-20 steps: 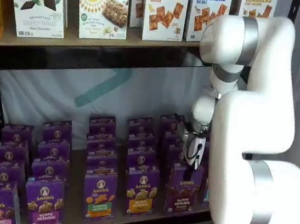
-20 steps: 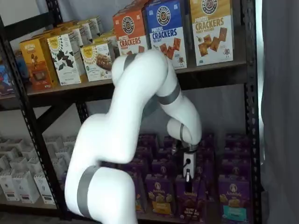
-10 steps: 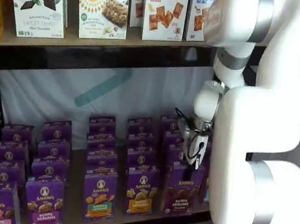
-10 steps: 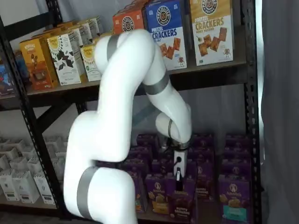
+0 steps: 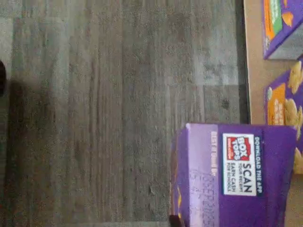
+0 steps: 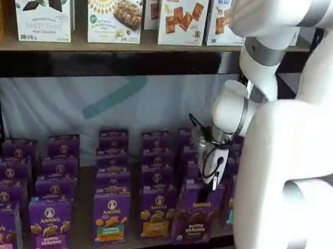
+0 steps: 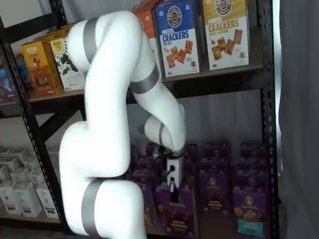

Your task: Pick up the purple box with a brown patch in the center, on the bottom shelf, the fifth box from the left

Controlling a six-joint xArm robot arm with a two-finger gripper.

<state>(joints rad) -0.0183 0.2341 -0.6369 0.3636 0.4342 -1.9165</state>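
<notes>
The purple box (image 6: 196, 217) with the dark brown snack picture hangs from my gripper (image 6: 211, 181), out in front of the bottom shelf (image 6: 81, 214). The fingers are closed on its top. In both shelf views the box stands upright, and it also shows under the gripper (image 7: 172, 186) as a dark-fronted carton (image 7: 178, 211). In the wrist view its purple top (image 5: 241, 175) with a Box Tops label lies over the grey floor, beside the shelf's pale front edge (image 5: 255, 71). A dark fingertip shows against the box at the bottom edge of the wrist view.
Rows of other purple Annie's cartons fill the bottom shelf, among them one with a yellow-orange band (image 6: 156, 213) and one with a teal band (image 7: 247, 211). Cracker boxes (image 6: 182, 11) stand on the shelf above. A black frame post (image 7: 269, 124) stands at the right. My white arm (image 6: 282, 176) hides part of the shelf.
The gripper has drawn back from the shelf with the purple box in it, moving left in both shelf views. The arm's upper joints have risen and swung.
</notes>
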